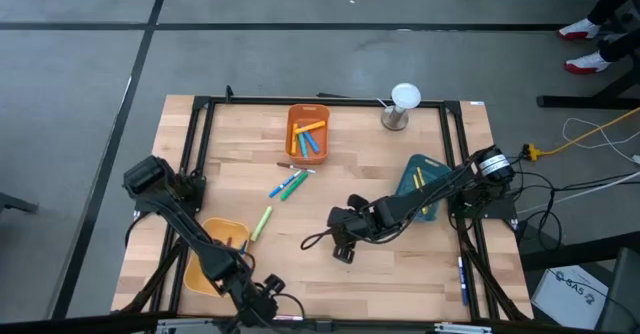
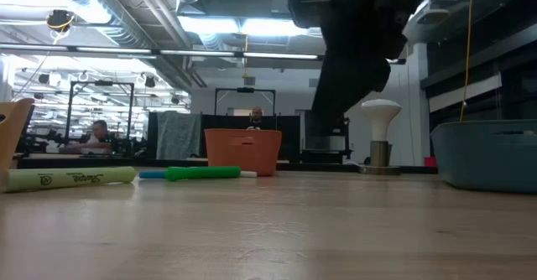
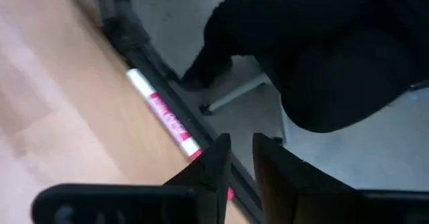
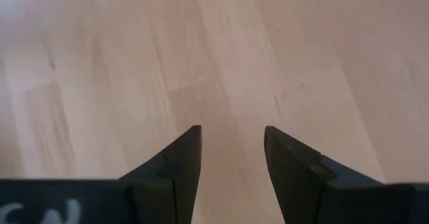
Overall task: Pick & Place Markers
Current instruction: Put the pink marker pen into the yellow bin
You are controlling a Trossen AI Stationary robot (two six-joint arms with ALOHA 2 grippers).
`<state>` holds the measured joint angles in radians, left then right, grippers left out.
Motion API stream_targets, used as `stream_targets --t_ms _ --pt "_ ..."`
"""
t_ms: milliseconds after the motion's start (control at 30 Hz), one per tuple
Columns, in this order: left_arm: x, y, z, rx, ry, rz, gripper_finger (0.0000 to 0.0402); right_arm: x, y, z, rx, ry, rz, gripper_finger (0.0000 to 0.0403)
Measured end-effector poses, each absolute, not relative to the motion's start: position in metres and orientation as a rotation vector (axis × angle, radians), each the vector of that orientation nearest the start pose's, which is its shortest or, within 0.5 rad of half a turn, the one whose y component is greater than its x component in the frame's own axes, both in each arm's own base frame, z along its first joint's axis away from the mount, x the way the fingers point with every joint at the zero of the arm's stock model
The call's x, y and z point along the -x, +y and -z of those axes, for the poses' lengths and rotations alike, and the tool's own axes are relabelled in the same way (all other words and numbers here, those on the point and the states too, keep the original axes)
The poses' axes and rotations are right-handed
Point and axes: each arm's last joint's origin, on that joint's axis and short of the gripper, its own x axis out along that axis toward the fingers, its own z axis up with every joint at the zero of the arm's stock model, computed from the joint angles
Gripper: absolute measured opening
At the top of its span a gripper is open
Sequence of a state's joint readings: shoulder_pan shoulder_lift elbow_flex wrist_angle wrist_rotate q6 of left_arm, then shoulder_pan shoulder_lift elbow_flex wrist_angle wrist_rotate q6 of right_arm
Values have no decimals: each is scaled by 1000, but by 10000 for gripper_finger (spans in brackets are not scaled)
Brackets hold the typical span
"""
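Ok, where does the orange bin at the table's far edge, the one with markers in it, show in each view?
High view: orange bin at top centre, by the far edge.
Low view: orange bin left of centre, behind the green marker.
Left wrist view: not in it.
Right wrist view: not in it.
Shared landmark: the white-topped stand, to the bin's right in the high and low views.

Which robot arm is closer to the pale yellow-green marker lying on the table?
Left. The left gripper is at the table's near edge, on the near side of the yellow-green marker. The right gripper hovers over bare wood farther off to its right.
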<state>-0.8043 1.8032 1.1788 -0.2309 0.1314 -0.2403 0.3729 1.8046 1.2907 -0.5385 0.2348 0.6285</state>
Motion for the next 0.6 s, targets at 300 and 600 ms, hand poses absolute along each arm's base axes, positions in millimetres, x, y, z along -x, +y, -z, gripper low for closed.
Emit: stream_targets --t_ms 300,600 --pt "-271 -292 -163 -64 927 796 26 -351 130 -210 -341 960 215 161" --pt "-272 -301 -135 -30 984 764 3 -351 131 -210 -379 956 235 161"
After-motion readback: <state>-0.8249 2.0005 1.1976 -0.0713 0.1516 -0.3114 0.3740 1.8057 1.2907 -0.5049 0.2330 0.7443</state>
